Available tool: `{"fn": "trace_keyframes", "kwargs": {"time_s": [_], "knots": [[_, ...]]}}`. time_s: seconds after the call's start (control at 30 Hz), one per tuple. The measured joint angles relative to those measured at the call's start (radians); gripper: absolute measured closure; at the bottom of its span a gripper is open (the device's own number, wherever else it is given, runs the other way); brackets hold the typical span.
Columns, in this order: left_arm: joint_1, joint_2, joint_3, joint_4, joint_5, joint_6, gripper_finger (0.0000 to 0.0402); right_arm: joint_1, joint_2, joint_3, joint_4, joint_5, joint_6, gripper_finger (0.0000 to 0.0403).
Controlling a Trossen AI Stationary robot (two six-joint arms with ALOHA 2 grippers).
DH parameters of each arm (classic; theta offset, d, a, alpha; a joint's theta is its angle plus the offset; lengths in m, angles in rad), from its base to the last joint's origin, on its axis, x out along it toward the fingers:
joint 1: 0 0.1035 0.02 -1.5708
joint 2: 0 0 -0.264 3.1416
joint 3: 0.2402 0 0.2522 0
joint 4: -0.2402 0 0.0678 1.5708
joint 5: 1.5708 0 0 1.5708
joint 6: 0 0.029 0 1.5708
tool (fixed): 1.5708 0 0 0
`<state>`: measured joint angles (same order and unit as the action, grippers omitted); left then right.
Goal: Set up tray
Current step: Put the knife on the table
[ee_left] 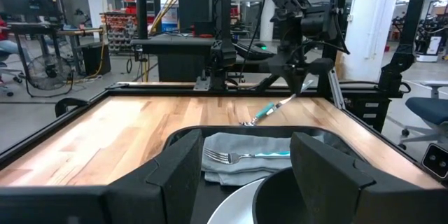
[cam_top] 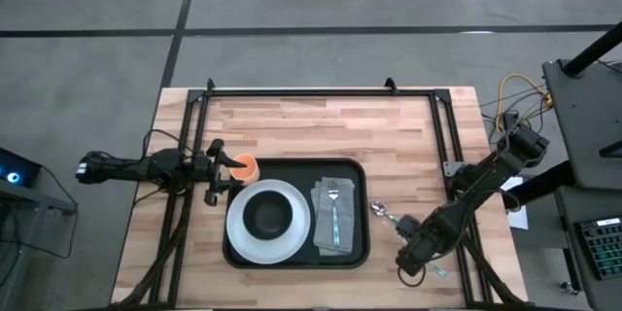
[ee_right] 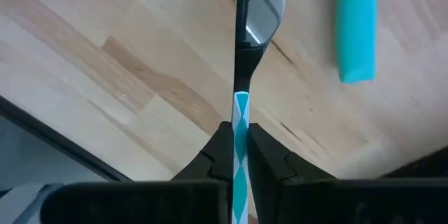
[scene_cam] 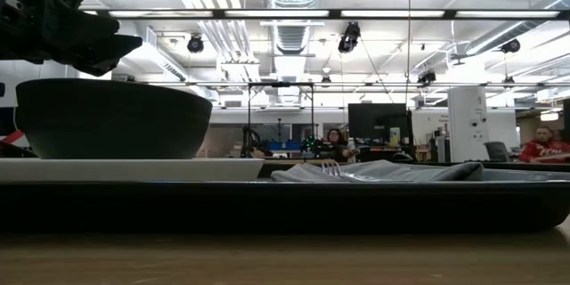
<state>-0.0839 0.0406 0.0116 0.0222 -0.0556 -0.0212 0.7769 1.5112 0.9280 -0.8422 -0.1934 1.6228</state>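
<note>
The right gripper (ee_right: 240, 147), at the tray's (cam_top: 362, 253) 3 o'clock, pinches a knife (ee_right: 260, 14); the left gripper (cam_top: 222, 173), at 10 o'clock, gapes empty.

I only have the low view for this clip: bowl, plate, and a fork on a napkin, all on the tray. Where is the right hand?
Observer: The right hand is over bare table to the right of the tray, shut on a teal-patterned utensil.
Operator: Is that utensil on the tray yet?
Observer: No. Its metal end is beside the tray's right rim, over the wood.
Operator: And the dark shape at my top left?
Observer: That is the left hand, open at the tray's far left corner, with an orange cup just in front of it.
</note>
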Motion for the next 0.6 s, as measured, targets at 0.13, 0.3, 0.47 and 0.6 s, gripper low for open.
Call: {"fn": "trace_keyframes", "kwargs": {"time_s": [0.13,0.3,0.47,0.6], "knots": [[0.000,0.000,0.000,0.000,0.000,0.000,0.0204,0.000,0.000,0.011,-0.022,0.011,0.038,0.0390],[0.000,0.000,0.000,0.000,0.000,0.000,0.0204,0.000,0.000,0.010,-0.022,0.015,0.097,0.0390],[0.000,0.000,0.000,0.000,0.000,0.000,0.0204,0.000,0.000,0.010,-0.020,0.027,0.139,0.0390],[0.000,0.000,0.000,0.000,0.000,0.000,0.0204,0.000,0.000,0.009,-0.017,0.044,0.161,0.0390]]}}
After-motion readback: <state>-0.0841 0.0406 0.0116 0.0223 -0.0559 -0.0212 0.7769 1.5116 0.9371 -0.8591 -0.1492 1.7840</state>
